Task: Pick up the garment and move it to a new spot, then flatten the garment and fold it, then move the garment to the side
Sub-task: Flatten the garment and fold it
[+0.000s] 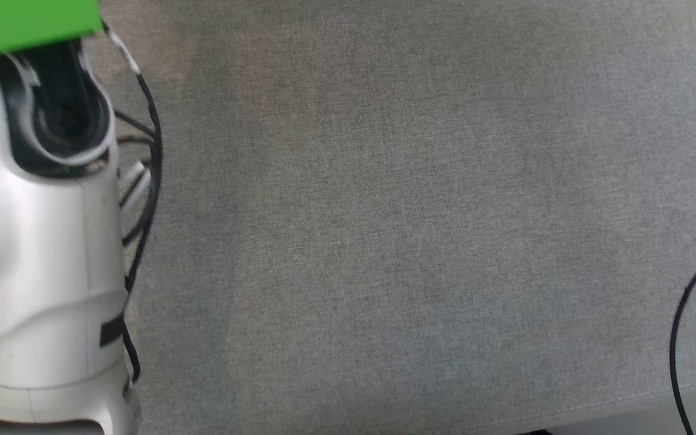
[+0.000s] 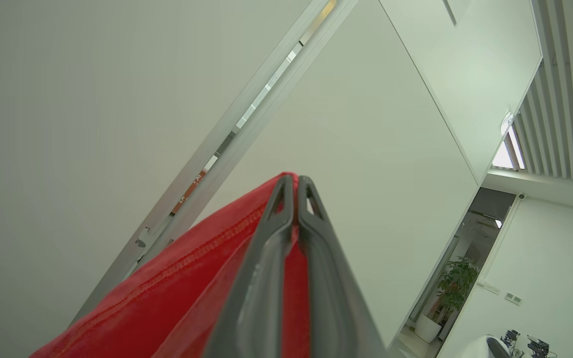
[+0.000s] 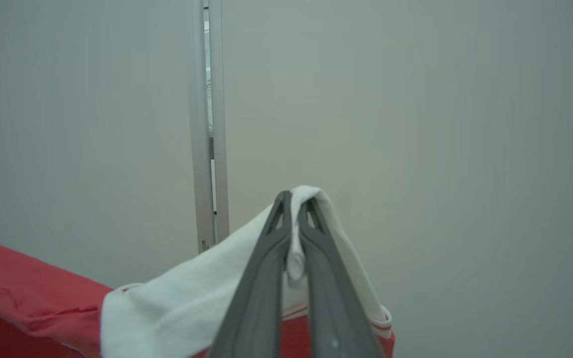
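So left gripper (image 2: pixel 296 185) fingers clamp the hem of the red, white-trimmed fabric garment (image 2: pixel 167 298), right gripper (image 3: pixel 296 200) its trim, cloth strung between them.

Garment (image 2: pixel 167 298) pinched in left gripper (image 2: pixel 296 183) and right gripper (image 3: pixel 295 200)

Room fittings and surroundings, non-task items

Bench (image 1: pixel 384 229), grey woven cloth cover, its near edge showing at the right; green bracket on the left robot arm at the far left corner, cut off at the picture's edge. Pale wall (image 2: pixel 67 99) of smooth panels, split by a metal strip (image 2: pixel 227 144) with a narrow glazed slot. Slatted ceiling grille (image 2: pixel 555 99) to the right. Dark doorway (image 2: pixel 485 223) far off, a potted plant (image 2: pixel 453 288) in a white pot beside it; two switch plates (image 2: pixel 513 297) on the white wall just right of the plant.
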Controlling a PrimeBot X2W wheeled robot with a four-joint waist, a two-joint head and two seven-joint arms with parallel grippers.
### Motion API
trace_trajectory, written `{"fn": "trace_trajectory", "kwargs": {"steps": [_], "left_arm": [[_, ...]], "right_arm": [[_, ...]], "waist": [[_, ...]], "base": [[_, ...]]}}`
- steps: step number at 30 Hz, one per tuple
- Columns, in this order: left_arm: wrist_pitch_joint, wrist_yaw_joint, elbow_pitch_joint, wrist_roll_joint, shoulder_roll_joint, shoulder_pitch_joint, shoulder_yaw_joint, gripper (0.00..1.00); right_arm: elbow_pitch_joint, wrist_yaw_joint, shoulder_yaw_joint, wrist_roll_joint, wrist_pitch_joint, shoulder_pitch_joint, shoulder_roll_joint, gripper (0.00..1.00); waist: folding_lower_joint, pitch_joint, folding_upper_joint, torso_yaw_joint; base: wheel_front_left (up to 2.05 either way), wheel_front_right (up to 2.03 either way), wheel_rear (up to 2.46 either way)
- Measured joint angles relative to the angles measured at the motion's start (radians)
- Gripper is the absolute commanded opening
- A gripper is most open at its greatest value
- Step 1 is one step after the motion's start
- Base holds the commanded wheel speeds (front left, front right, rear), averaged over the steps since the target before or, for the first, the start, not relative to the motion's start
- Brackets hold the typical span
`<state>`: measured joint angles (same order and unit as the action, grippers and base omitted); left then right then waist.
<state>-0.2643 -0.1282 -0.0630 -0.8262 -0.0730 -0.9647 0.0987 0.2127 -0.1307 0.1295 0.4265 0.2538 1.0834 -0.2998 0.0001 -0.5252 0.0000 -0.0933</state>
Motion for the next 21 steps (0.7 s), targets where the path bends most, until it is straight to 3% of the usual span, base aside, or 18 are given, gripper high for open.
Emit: {"fn": "trace_trajectory", "kwargs": {"steps": [3,8,15,21], "left_arm": [[0.0,0.0,-0.017,-0.03,0.005,0.125,0.027,0.0],[0.0,0.0,-0.06,-0.062,0.01,0.327,0.053,0.0],[0.0,-0.001,-0.079,-0.107,-0.022,0.585,0.096,0.0],[0.0,-0.001,-0.133,-0.113,-0.097,0.725,0.235,0.0]], "right_arm": [[0.007,0.0,0.034,0.009,-0.03,-0.138,-0.064,0.0],[-0.023,-0.001,0.001,0.072,-0.112,-0.34,-0.105,0.0],[-0.108,-0.001,-0.089,0.143,-0.339,-0.631,-0.09,0.0],[-0.168,-0.001,-0.171,0.132,-0.538,-0.852,-0.042,0.0]], "waist": [[0.0,0.026,0.0,0.011],[-0.0001,0.086,0.0,0.024],[-0.0002,0.187,0.0,0.031],[-0.0002,0.266,0.0,0.039]], "base": [[0.0,0.0,0.0],[0.0,0.0,0.0],[0.0,0.0,0.0],[0.0,0.0,0.0]]}}
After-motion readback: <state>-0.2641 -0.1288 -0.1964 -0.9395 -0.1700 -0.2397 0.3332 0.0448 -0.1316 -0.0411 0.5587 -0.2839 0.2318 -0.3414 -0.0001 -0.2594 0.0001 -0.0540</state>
